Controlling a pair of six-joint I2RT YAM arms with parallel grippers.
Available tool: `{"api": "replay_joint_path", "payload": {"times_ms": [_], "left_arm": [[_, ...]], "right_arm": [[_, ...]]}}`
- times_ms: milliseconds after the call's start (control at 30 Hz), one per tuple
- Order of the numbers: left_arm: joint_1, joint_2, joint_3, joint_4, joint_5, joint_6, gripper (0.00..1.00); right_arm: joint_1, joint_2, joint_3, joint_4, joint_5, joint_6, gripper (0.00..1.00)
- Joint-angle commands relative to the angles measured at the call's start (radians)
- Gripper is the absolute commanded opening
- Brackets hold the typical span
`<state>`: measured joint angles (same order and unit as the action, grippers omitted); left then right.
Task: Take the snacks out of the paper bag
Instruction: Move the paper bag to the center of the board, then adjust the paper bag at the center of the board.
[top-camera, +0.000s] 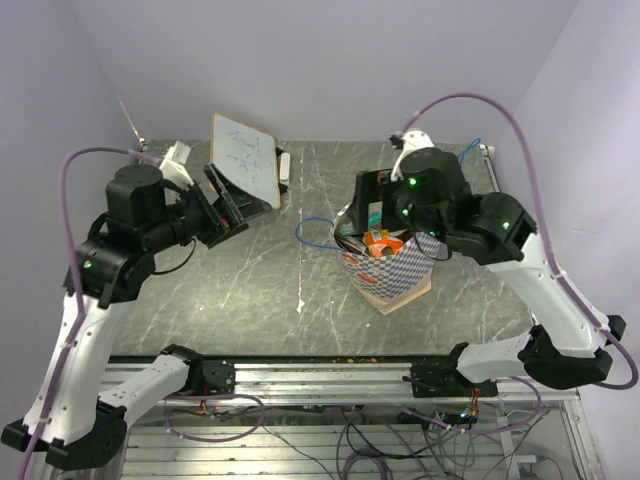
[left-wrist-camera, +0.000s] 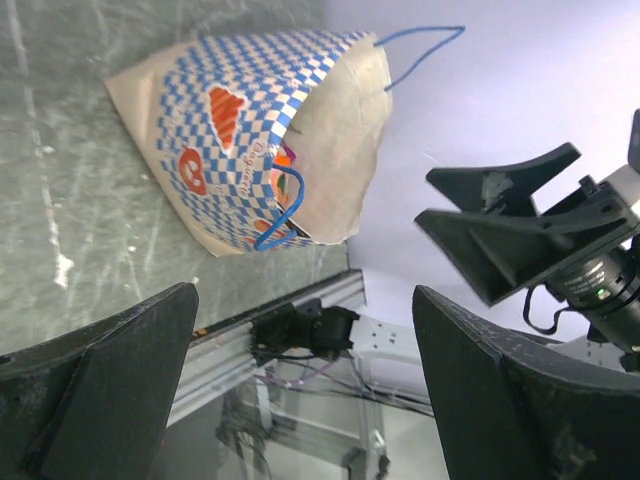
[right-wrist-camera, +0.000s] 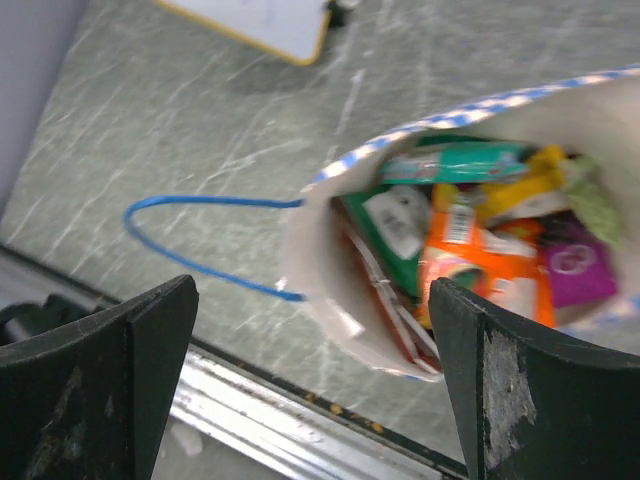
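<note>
The blue-and-white checkered paper bag (top-camera: 395, 272) stands upright right of the table's middle, mouth up. Inside lie several snacks (top-camera: 381, 243): in the right wrist view a green packet (right-wrist-camera: 398, 228), an orange one (right-wrist-camera: 482, 268), a purple one (right-wrist-camera: 574, 264), a teal one (right-wrist-camera: 460, 161) and a yellow one (right-wrist-camera: 532, 186) show within the bag's cream wall (right-wrist-camera: 312, 262). My right gripper (top-camera: 374, 207) hovers just above the bag's mouth, open and empty (right-wrist-camera: 312, 392). My left gripper (top-camera: 226, 206) is off to the left, open and empty (left-wrist-camera: 302, 392), facing the bag (left-wrist-camera: 232, 140).
A white board with scribbles (top-camera: 246, 160) leans at the back left, near the left gripper. The bag's blue cord handle (top-camera: 312, 232) sticks out to its left over the table. The metal rail (top-camera: 340, 372) runs along the near edge.
</note>
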<state>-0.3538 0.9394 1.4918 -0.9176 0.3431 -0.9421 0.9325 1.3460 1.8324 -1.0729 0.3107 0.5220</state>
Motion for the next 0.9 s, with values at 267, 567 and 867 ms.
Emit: {"api": "replay_joint_path", "payload": {"times_ms": [267,567,867], "left_arm": [[-0.061,0.104,-0.235,0.373,0.215,-0.1,1.0],[-0.264,0.241,-0.227,0.405,0.118,-0.083,0.94],[-0.269,0.319,-0.154,0.345,0.125,-0.005,0.72]], "right_arm": [[-0.533,0.031,0.06,-0.012,-0.067,-0.188,1.0],[-1.031,0.079,-0.079,0.194,-0.456,-0.215,0.9],[-1.088,0.059,-0.288,0.538,-0.774,-0.187,0.7]]}}
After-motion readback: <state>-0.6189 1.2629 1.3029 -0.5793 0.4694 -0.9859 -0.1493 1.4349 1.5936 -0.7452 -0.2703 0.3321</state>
